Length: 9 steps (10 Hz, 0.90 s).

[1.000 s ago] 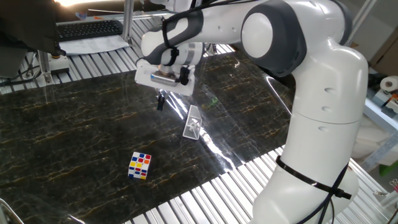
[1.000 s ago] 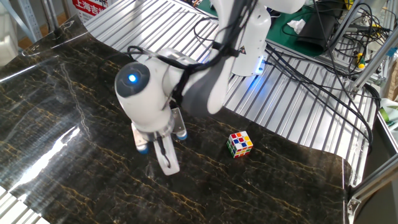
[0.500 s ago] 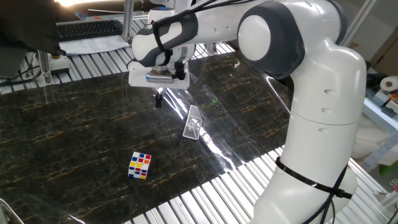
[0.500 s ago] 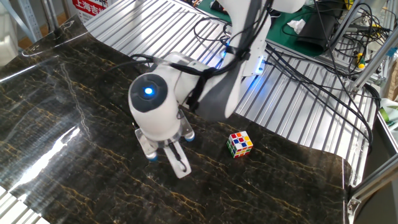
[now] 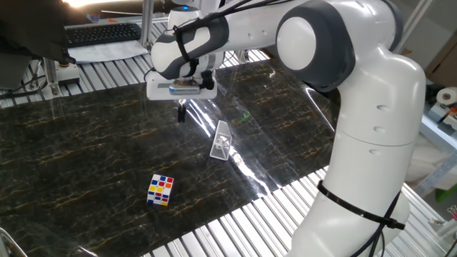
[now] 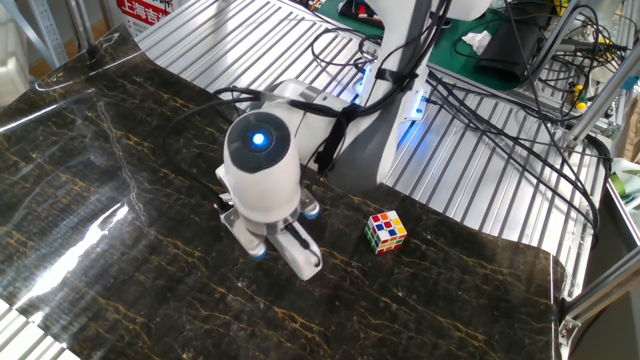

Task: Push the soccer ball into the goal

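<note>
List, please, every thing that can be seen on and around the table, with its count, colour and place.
goal: one, light grey frame with pale net, lying on the dark mat near its middle.
soccer ball: none visible in either view.
puzzle cube: one, multicoloured, on the mat toward its front edge, apart from the goal.
mat: one, dark marbled, covers the table.
keyboard: one, black, behind the table.
cables: several, black, over the ribbed metal beside the mat.
arm: one, white and grey.
gripper: one; dark fingers point down above the mat beside the goal; shut.
</note>
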Each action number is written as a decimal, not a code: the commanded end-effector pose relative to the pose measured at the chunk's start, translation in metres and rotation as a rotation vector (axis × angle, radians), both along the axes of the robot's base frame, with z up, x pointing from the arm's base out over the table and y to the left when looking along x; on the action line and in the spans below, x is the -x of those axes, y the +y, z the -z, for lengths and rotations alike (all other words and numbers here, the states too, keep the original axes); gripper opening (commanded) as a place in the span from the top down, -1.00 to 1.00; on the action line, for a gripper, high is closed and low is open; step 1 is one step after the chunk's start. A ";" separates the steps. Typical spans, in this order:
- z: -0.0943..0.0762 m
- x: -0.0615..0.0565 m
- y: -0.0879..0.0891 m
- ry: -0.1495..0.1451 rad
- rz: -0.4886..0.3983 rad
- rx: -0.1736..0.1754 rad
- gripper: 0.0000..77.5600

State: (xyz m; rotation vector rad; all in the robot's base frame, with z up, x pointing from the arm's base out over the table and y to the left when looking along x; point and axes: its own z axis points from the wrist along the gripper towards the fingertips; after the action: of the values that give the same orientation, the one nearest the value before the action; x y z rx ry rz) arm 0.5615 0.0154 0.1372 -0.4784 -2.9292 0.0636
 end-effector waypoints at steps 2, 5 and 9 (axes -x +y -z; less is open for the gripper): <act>-0.044 -0.008 0.010 -0.090 -0.249 -0.038 1.00; -0.061 -0.006 0.015 -0.135 -0.286 -0.053 1.00; -0.090 0.008 0.010 -0.152 -0.339 -0.069 1.00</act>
State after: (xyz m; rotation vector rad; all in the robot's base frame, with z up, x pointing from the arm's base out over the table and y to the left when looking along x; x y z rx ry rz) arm 0.5633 0.0277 0.1997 -0.0525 -3.0966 -0.0108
